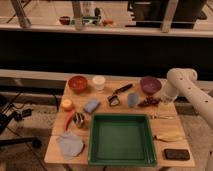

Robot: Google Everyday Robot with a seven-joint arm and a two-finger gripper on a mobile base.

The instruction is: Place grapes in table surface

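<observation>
Tan wooden desk (162, 129) in front of a dark wall, with the grapes (149, 101) lying on its right rear part.

The grapes sit on bare wood just in front of the purple bowl (150, 84) and beside a grey-blue object (132, 100). The end effector (165, 102) hangs from the white arm at their right side, seemingly touching them; I cannot tell whether it is spread or pinching. Nearer the front is the green tray (121, 117), and a red bowl (78, 83) and white cup (99, 82) stand at the rear left.
</observation>
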